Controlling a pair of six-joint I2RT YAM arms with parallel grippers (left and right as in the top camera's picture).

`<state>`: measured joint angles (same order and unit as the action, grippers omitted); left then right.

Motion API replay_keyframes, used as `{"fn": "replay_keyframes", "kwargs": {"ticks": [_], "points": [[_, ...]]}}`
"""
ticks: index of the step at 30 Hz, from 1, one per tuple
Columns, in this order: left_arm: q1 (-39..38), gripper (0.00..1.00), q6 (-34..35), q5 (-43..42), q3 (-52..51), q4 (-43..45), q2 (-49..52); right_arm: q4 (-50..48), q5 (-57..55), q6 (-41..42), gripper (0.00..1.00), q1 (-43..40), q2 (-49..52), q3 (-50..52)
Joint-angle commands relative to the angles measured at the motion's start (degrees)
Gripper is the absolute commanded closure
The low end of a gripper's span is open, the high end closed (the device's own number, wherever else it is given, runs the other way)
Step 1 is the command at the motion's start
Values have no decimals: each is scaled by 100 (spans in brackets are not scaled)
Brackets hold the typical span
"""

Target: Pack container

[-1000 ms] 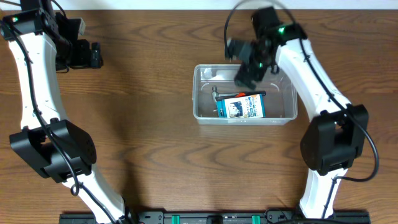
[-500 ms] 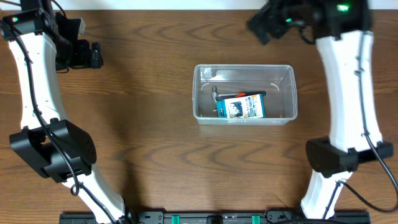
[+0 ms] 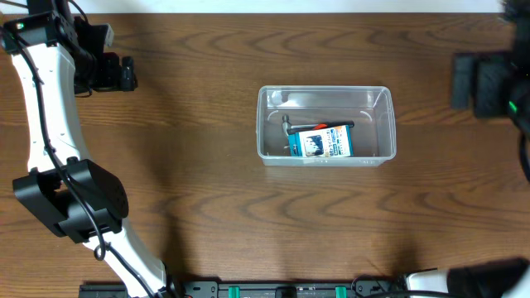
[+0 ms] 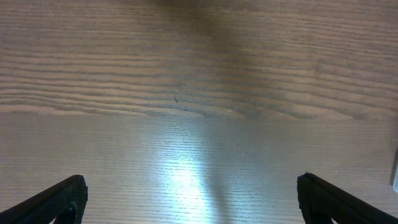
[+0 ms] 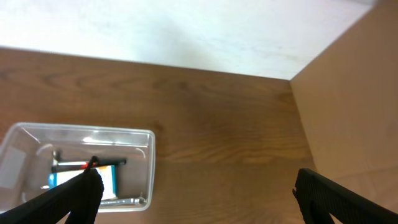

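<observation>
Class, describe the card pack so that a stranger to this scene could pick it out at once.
On the table sits a clear container. The card pack lies flat inside. It alone is blue and white; the tools beside it are thin.

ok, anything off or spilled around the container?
Nothing stands out. The container sits square and upright, with the blue-and-white card pack and a slim tool lying inside it; nothing hangs over its rim.

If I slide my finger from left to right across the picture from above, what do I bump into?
Black left gripper → clear, see-through plastic rectangular container with rounded corners → blurry black right gripper near the right edge.
</observation>
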<state>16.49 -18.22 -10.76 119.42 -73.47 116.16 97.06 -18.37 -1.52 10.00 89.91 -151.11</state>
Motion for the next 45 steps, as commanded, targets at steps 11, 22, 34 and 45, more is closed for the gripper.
{"fn": "replay_keyframes", "kwargs": {"ticks": [11, 22, 34, 45], "points": [[20, 2, 9, -55, -37, -20, 66, -57, -866, 1764, 1, 111, -2754, 3014], [20, 2, 9, -55, -37, -20, 66, -2929, -245, 1814, 1, 168, -5263, 7523], [20, 2, 7, -55, -37, -20, 66, -4682, 710, 1239, 1, 166, -6500, 9160], [20, 2, 9, -55, -37, -20, 66, -5012, 977, 1235, 1, 166, -6500, 9160]]}}
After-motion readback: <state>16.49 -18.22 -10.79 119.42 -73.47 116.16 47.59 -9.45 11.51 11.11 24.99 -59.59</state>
